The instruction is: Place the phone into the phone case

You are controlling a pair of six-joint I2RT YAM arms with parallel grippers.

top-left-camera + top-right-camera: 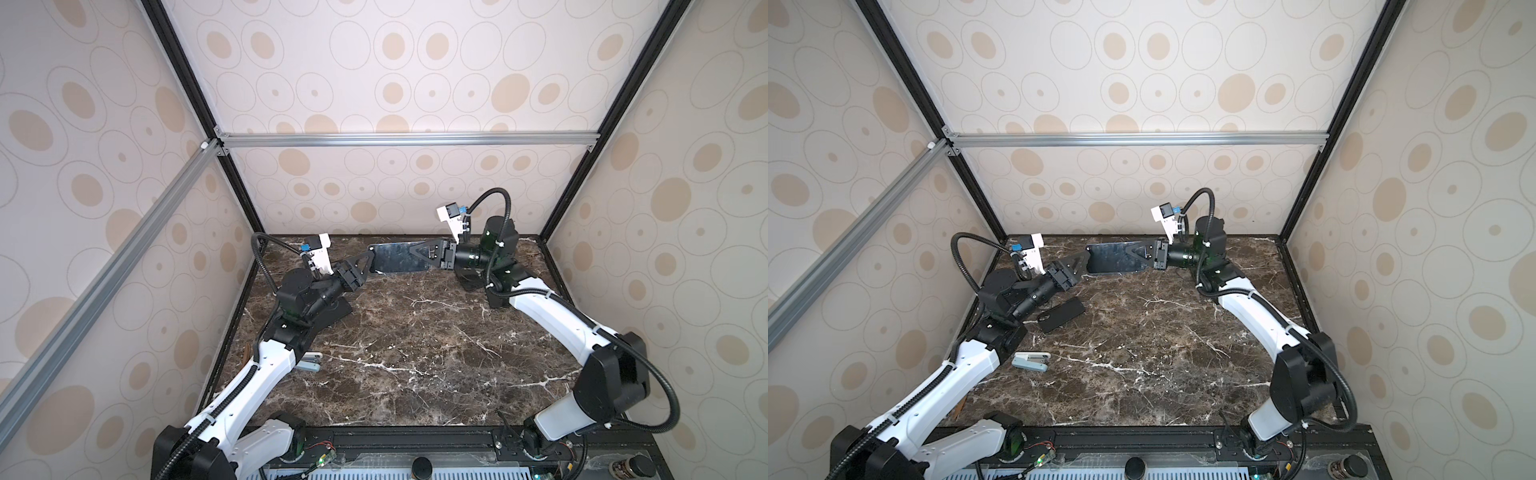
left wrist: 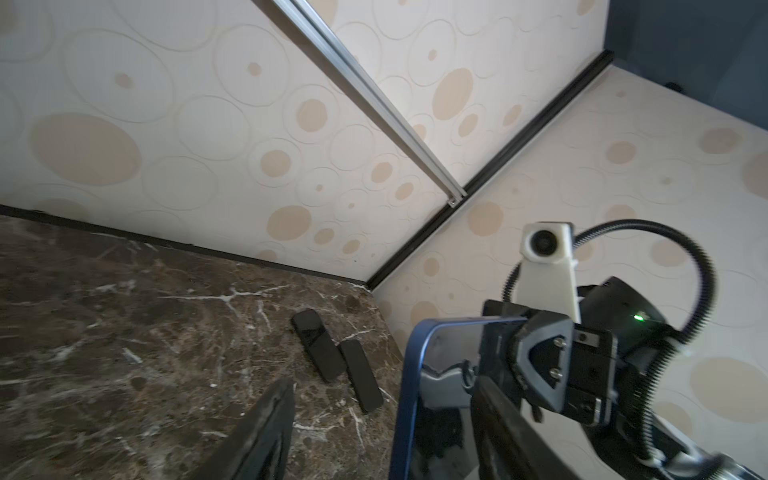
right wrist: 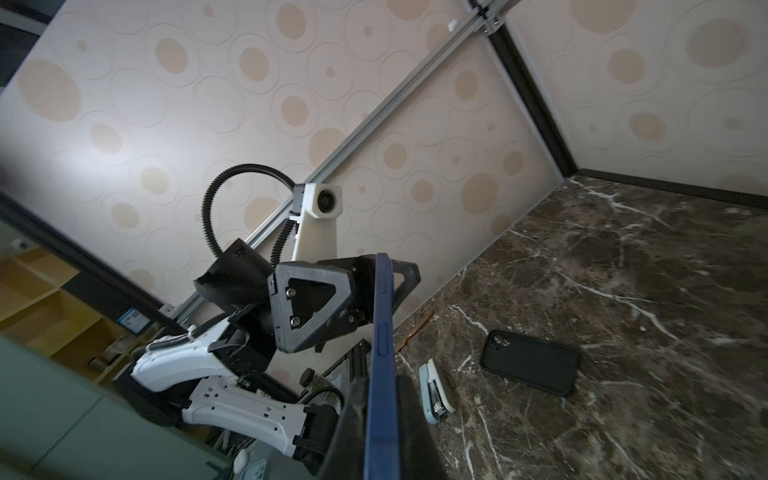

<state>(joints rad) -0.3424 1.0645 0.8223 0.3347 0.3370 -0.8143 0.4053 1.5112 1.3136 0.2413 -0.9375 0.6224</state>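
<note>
The phone (image 1: 395,258) (image 1: 1111,257) has a blue rim and a dark glossy face, and it hangs level above the back of the marble table. My right gripper (image 1: 419,255) (image 3: 380,386) is shut on one end of it. At the opposite end my left gripper (image 1: 365,262) (image 2: 386,399) stands open, its fingers on either side of the phone's edge (image 2: 405,395) with a clear gap on one side. The black phone case (image 1: 1061,314) (image 3: 530,361) lies flat on the table beneath the left arm. In a top view the case (image 1: 334,311) is partly hidden by that arm.
A light blue stapler (image 1: 1030,360) (image 3: 434,392) lies near the table's left edge, in front of the case. Two flat black bars (image 2: 318,351) (image 2: 361,374) lie in the back right corner under the right arm. Patterned walls enclose the marble table (image 1: 415,353) on three sides.
</note>
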